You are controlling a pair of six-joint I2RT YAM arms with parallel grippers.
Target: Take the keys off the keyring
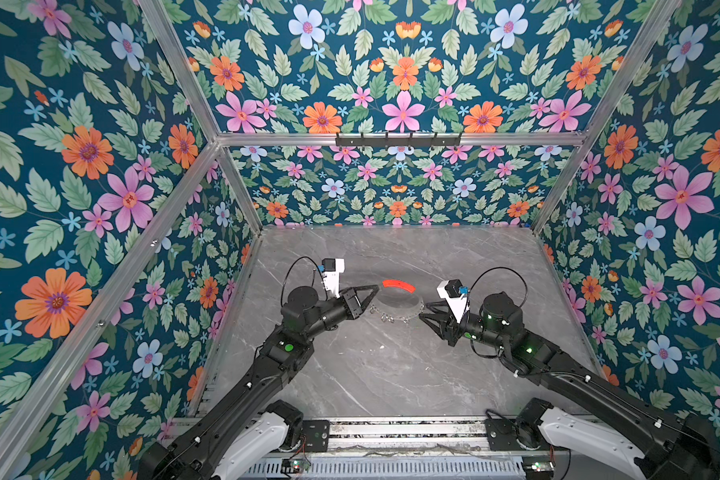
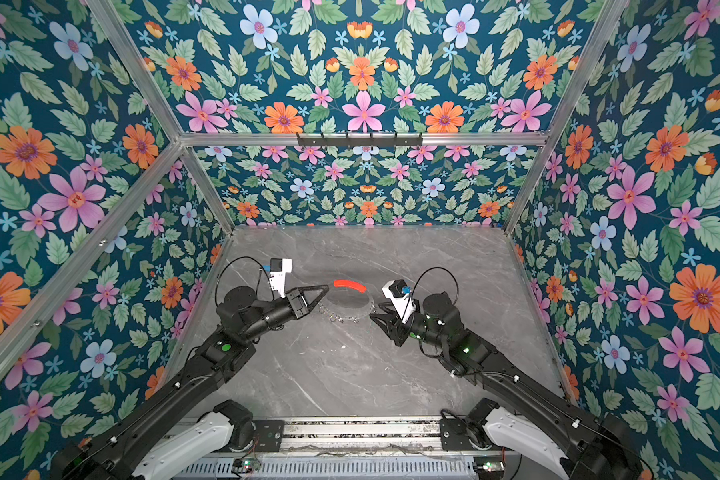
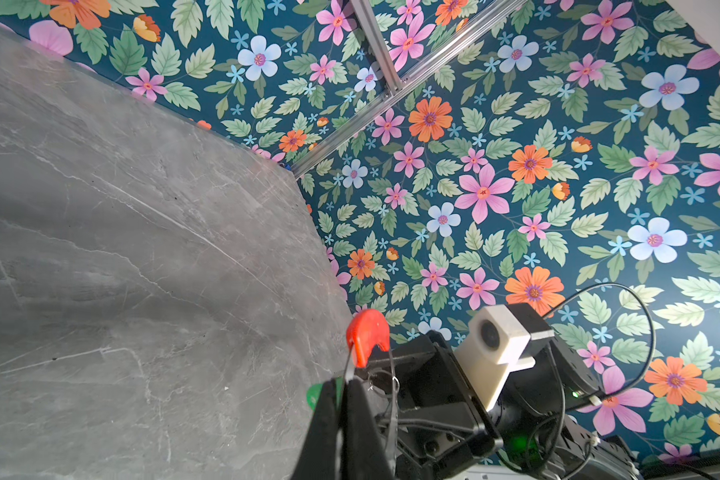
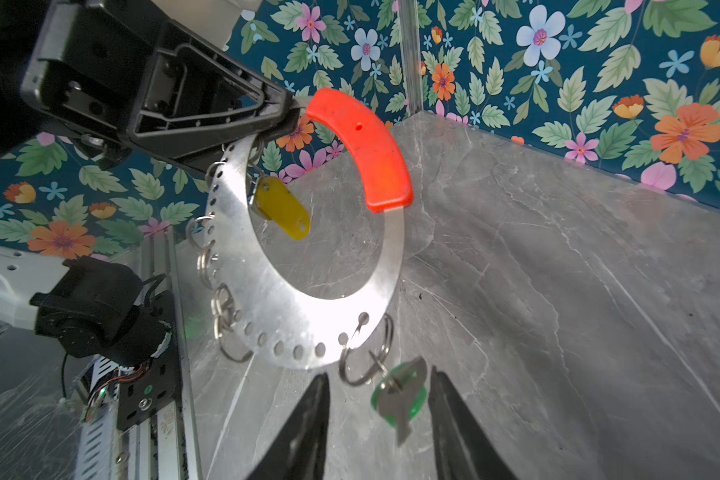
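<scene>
The keyring (image 4: 267, 299) is a flat silvery crescent hoop with a red sleeve (image 4: 366, 145) and small loops (image 4: 221, 307) along its rim. It hangs above the grey table. My left gripper (image 4: 283, 110) is shut on the hoop's thin end beside the sleeve. In both top views that gripper (image 1: 377, 286) (image 2: 327, 286) sits left of the sleeve (image 1: 398, 285) (image 2: 350, 285). A key with a yellow tag (image 4: 283, 208) hangs inside the hoop. A key with a green tag (image 4: 400, 397) dangles, blurred, between the spread fingers of my open right gripper (image 4: 379, 374) (image 1: 422, 312).
The marble tabletop (image 1: 391, 374) is boxed in by floral walls and aluminium posts. A black hook rail (image 1: 398, 140) runs along the back wall high up. The arm bases and a metal rail (image 1: 404, 432) line the front edge.
</scene>
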